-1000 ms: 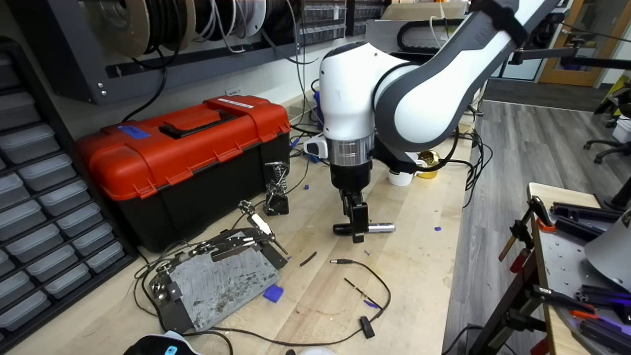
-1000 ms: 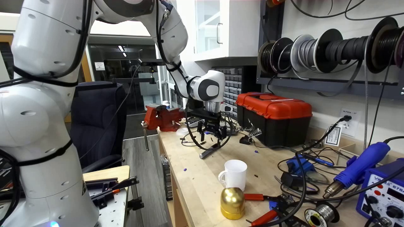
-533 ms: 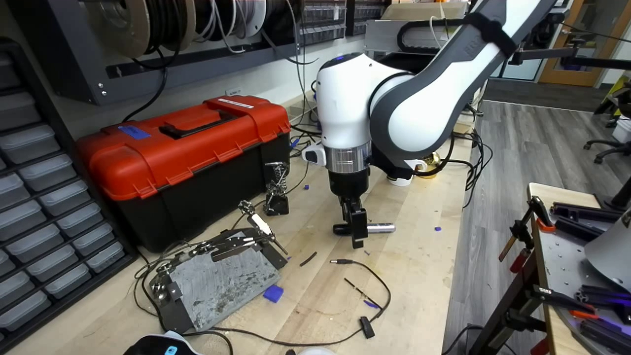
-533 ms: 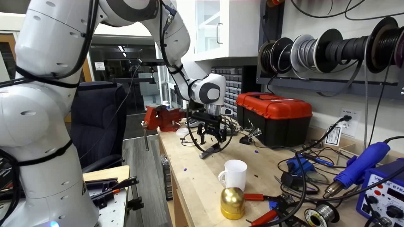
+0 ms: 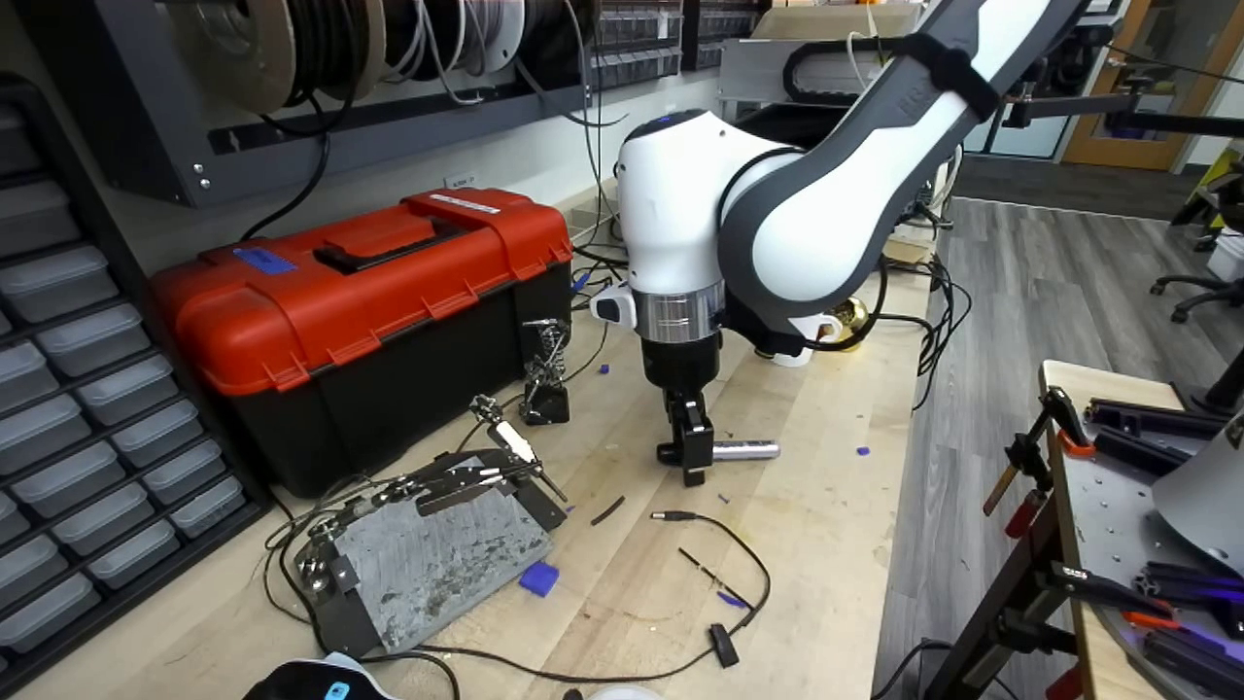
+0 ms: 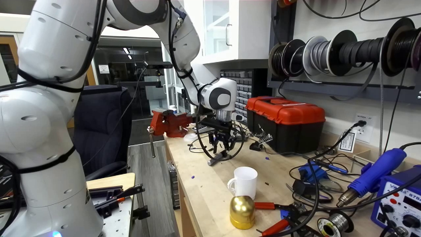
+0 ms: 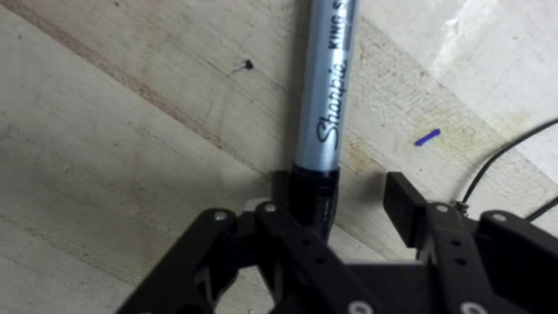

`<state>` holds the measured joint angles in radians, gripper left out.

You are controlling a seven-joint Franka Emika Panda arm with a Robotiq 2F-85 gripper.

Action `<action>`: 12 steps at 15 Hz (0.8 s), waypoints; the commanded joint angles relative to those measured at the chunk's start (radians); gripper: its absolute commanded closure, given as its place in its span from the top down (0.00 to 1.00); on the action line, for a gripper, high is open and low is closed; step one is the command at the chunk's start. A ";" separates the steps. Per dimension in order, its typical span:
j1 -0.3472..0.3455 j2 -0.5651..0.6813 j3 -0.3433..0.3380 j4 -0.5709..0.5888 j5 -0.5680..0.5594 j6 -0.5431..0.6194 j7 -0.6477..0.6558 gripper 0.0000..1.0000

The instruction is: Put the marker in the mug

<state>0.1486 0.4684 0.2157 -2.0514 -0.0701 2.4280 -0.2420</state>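
Note:
The marker [image 7: 324, 96], silver with a black cap, lies flat on the wooden table. My gripper [image 7: 338, 192] points down over its capped end. In the wrist view the cap stands between the fingers, close beside the left one; a clear gap separates it from the right finger [image 7: 403, 209]. Whether the left finger touches the cap I cannot tell. The jaws are partly closed and hold nothing. In an exterior view the silver end of the marker [image 5: 746, 450] sticks out past the gripper [image 5: 694, 476]. The white mug [image 6: 246, 181] stands upright, nearer the robot's base.
A gold cup [image 6: 242, 212] stands right by the mug, with red-handled pliers [image 6: 264, 205] beside it. A red and black toolbox [image 5: 369, 321] sits along the wall. A thin black cable [image 5: 763, 574] curls over the table near the gripper.
The jaws have drawn partly together from wide open. My gripper has come down and shifted slightly toward the capped end. Marker and mug have stayed in place.

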 commanded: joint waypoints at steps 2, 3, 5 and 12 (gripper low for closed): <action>-0.021 -0.008 0.011 -0.014 0.030 0.041 -0.043 0.15; -0.024 -0.009 0.011 -0.014 0.031 0.042 -0.048 0.08; -0.026 -0.009 0.012 -0.012 0.034 0.041 -0.056 0.00; -0.027 -0.084 0.002 -0.063 0.033 0.033 -0.035 0.04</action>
<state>0.1368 0.4620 0.2154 -2.0482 -0.0562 2.4380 -0.2722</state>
